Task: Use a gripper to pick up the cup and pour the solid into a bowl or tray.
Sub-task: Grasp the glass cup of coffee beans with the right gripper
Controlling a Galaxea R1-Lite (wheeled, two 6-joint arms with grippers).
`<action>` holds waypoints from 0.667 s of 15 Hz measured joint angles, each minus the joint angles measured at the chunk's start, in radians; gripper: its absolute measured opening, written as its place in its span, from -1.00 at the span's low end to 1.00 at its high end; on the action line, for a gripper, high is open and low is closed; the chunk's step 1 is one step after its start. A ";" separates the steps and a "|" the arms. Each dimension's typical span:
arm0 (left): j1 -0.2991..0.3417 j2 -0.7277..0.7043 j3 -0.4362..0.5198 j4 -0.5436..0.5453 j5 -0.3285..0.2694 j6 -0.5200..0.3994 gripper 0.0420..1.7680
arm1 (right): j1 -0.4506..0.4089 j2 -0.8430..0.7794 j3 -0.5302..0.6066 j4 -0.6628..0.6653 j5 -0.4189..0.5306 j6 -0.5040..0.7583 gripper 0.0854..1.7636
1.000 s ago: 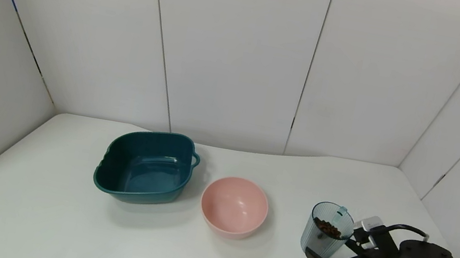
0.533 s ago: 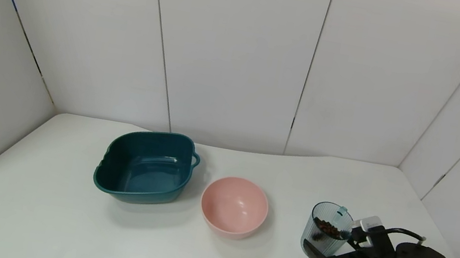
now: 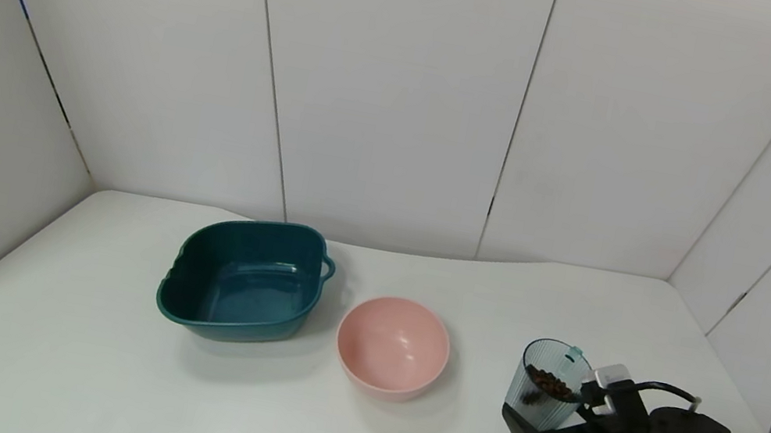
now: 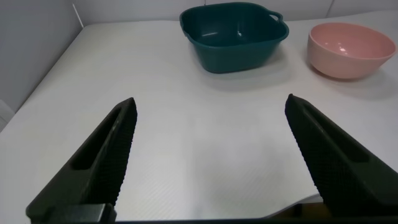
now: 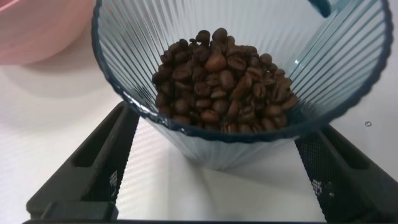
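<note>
My right claw (image 3: pixel 543 427) sits low on the table (image 3: pixel 91 355) at its right side, its fingers wide apart on either side of the cup (image 3: pixel 546 384). The cup stands upright between them, well to the right of the pink bowl (image 3: pixel 393 346), with the teal tray (image 3: pixel 240 278) farther left. From the wrist, the beans (image 5: pixel 224 78) lie heaped in the cup's bottom and each finger (image 5: pixel 87 168) shows a gap to the ribbed wall, though I cannot tell whether either pad brushes the base lower down. Nothing is gripped yet. The risks, as I judge them: if one finger meets the wall before the other, the light cup may skid or tip and scatter beans on the table. The tapered, ribbed plastic could slide upward out of a low pinch, and too hard a squeeze might flex it. Tilting before I am over the bowl would spill short. My left claw (image 4: pixel 205 162) hovers wide open over the table's left side, idle.
</note>
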 joint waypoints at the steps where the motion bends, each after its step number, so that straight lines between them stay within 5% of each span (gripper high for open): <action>1: 0.000 0.000 0.000 0.000 0.000 0.000 0.94 | 0.000 0.004 -0.008 0.000 0.000 0.000 0.94; 10: 0.000 0.000 0.000 0.000 0.000 0.000 0.94 | 0.001 0.019 -0.047 0.001 -0.011 0.000 0.94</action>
